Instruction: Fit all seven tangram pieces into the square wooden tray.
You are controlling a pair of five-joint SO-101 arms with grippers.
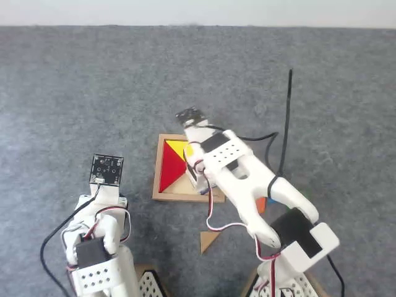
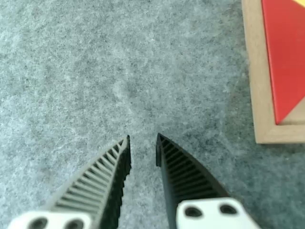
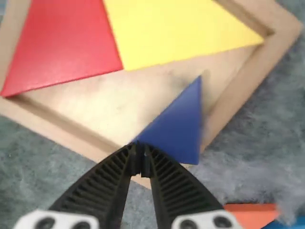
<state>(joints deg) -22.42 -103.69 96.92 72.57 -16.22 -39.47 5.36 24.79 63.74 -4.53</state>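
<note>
The square wooden tray point(image 1: 157, 180) lies mid-table with a red triangle point(image 1: 169, 171) and a yellow triangle point(image 1: 177, 148) inside. My right gripper point(image 3: 141, 153) is shut on one corner of a blue triangle point(image 3: 178, 124), which hangs over the bare wooden floor of the tray point(image 3: 243, 90), near its rim and beside the red triangle point(image 3: 62, 43) and yellow triangle point(image 3: 176, 28). My left gripper point(image 2: 143, 138) is open with nothing between its fingers, low over the carpet to the left of the tray point(image 2: 255, 71). The red triangle point(image 2: 286, 47) sits just inside that rim.
A tan triangle point(image 1: 208, 240) lies on the grey carpet in front of the tray. An orange piece point(image 1: 262, 204) point(image 3: 250, 212) lies to the tray's right, partly under the right arm. A black cable point(image 1: 288, 117) runs along the right side.
</note>
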